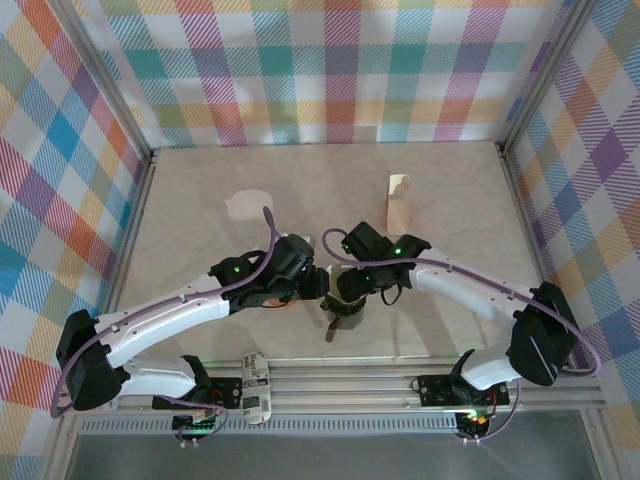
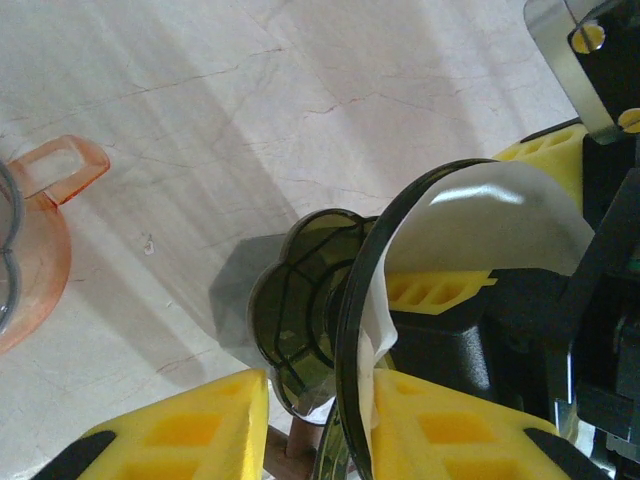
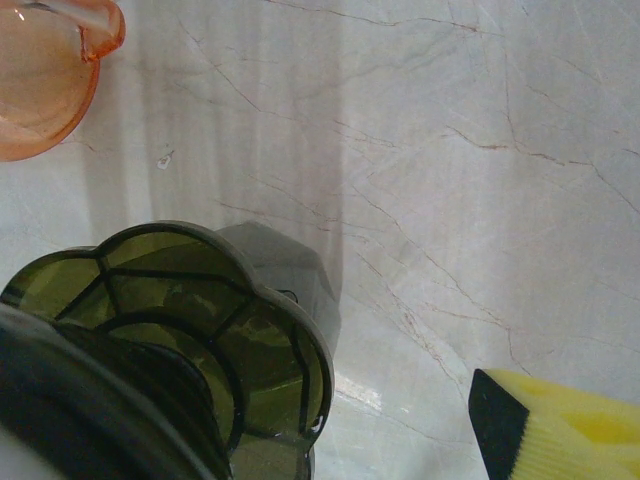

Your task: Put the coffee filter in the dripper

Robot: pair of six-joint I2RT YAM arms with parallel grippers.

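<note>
The olive-green dripper (image 2: 300, 310) sits tilted at the table's near middle (image 1: 345, 308), its flower-shaped base toward the table and its wooden handle (image 1: 333, 328) pointing at me. A white coffee filter (image 2: 490, 220) lies inside its dark rim (image 2: 352, 320). My left gripper (image 2: 320, 430) straddles that rim. Its inner pad (image 2: 460, 430) rests against the filter's edge, and its outer pad (image 2: 170, 435) stands a gap away from the rim. My right gripper (image 1: 352, 288) is open. One finger (image 3: 560, 430) hangs free over bare table; the dripper (image 3: 200, 300) hides the other. Yellow right fingers (image 2: 440, 290) flank the filter.
An orange glass server (image 2: 30, 250) stands just left of the dripper (image 3: 40, 70). A tan box of filters (image 1: 398, 200) stands upright farther back, right of centre. A pale patch (image 1: 245, 205) marks the tabletop at back left. Plaid walls enclose three sides.
</note>
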